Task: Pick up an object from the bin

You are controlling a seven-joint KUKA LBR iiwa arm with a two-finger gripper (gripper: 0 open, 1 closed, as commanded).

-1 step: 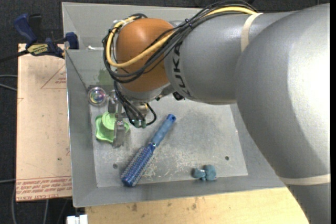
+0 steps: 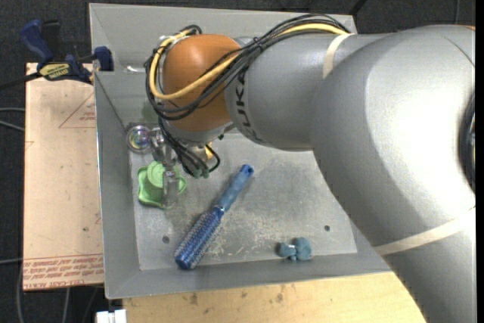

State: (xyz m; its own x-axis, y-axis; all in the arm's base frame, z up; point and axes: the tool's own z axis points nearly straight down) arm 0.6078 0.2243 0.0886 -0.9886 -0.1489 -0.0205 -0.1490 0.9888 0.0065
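Down by the bin's left wall (image 2: 113, 163), the gripper (image 2: 169, 179) sits directly over the green plastic piece (image 2: 149, 187). The blue brush (image 2: 215, 217) angles away rightward. Can't tell its grip.

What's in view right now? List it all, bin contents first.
hairbrush: one, blue, lying diagonally mid-floor, bristle end toward the near wall
soft-looking thing: one, light green, left of the floor, under the gripper
small lump: one, grey-blue, near-right of the floor
shiny round thing: one, clear or silvery, by the left wall; kind unclear
bin: one, grey metal, holds all the above
gripper: one, metallic, down over the green thing
arm: one, silver-grey, with orange cover and cables, reaching in from the right
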